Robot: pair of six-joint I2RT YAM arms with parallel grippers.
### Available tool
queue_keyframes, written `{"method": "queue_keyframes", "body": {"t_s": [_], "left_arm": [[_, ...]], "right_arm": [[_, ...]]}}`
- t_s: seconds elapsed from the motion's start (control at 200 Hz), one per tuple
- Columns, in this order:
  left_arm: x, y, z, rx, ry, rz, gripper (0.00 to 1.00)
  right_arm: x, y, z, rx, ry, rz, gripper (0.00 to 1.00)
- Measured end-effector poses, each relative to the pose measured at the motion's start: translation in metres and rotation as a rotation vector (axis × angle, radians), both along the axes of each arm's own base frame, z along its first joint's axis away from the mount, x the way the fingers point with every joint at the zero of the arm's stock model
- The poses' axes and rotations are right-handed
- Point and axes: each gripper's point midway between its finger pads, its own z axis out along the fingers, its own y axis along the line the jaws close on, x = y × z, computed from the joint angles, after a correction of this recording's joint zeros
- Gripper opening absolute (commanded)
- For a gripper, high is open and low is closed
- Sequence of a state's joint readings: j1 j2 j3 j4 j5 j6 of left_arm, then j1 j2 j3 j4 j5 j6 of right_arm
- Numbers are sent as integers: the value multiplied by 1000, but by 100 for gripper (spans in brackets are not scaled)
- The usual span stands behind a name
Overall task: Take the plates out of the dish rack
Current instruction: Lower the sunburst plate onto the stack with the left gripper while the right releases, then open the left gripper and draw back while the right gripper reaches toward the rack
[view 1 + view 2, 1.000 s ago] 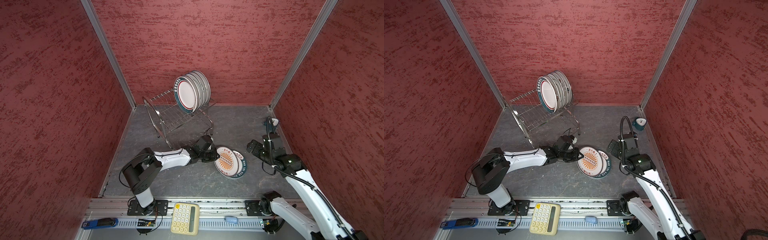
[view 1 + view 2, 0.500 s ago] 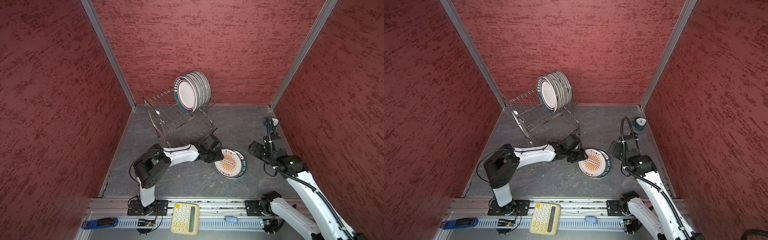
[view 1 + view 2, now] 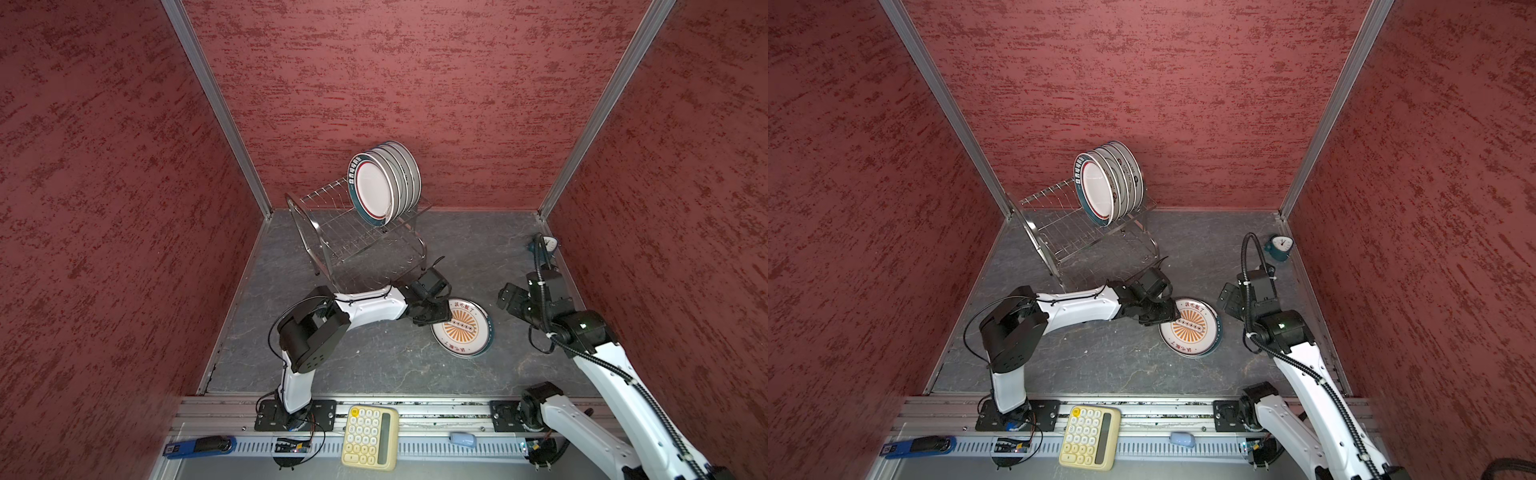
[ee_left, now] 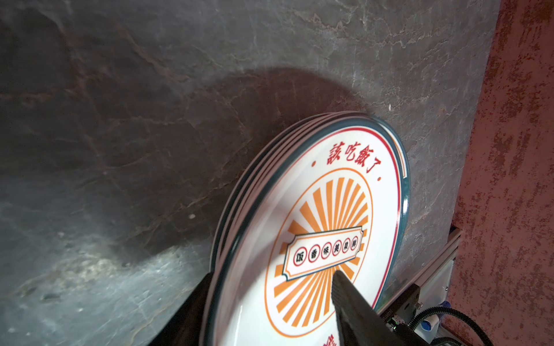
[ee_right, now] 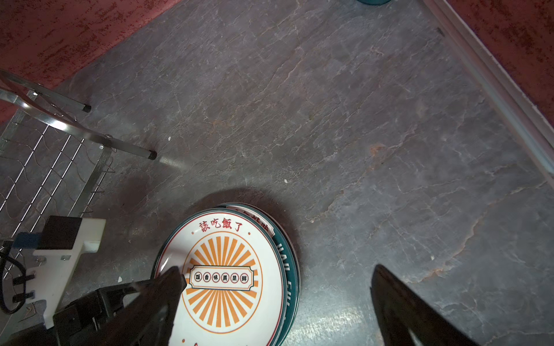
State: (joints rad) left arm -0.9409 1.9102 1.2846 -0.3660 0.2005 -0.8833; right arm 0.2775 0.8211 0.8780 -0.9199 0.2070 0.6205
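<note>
Rough red walls (image 3: 374, 83) close in three sides, with pale metal posts in the back corners. The desk (image 3: 374, 365) is dark grey, veined like slate, with rusty streaks. Along its front edge runs a metal rail (image 3: 436, 415) that carries both arm bases. A yellow calculator (image 3: 369, 436) lies on the rail between the bases. A small teal clock (image 3: 1280, 246) stands in the back right corner.

The rack (image 3: 332, 232) stands toward the back left, set at an angle to the walls. On its top shelf several plates (image 3: 374, 187) stand on edge, packed close together at the end nearest the back wall. The front one shows a white centre and a teal rim.

More plates lie flat on the desk as a stack (image 3: 463, 328), in front of the rack and between the two arms. The top one carries an orange sunburst and red characters. The one beneath it sits slightly off to one side, showing a teal band with white letters.

The left pincer (image 3: 440, 316) is at the stack's near edge with its jaws apart. In the left wrist view one finger is over the top plate's face and the other is outside the rims; contact cannot be told. The right pincer (image 3: 509, 299) hangs just right of the stack, jaws spread wide, holding nothing.
</note>
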Motion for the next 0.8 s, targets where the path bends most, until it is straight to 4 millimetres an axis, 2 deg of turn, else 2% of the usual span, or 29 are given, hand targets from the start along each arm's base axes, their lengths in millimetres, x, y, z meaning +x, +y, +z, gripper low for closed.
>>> {"method": "queue_keyframes", "body": {"t_s": [0.366, 0.451, 0.516, 0.566, 0.676, 0.802], "left_arm": [[3, -8, 7, 6, -26, -17, 71], [1, -10, 8, 8, -35, -30, 89], [1, -12, 10, 8, -41, -35, 98], [1, -12, 10, 11, -45, -33, 100], [1, -2, 8, 37, -60, -17, 100], [2, 30, 11, 93, -80, 36, 100]], "right_arm": [[-2, -1, 2, -16, -6, 19, 99], [-2, -1, 2, -18, -6, 22, 99], [-2, -1, 2, -19, -6, 23, 99], [-2, -1, 2, -19, -5, 24, 99], [-2, 1, 1, -20, -1, 37, 99], [1, 11, -5, -6, 28, 95, 99]]}}
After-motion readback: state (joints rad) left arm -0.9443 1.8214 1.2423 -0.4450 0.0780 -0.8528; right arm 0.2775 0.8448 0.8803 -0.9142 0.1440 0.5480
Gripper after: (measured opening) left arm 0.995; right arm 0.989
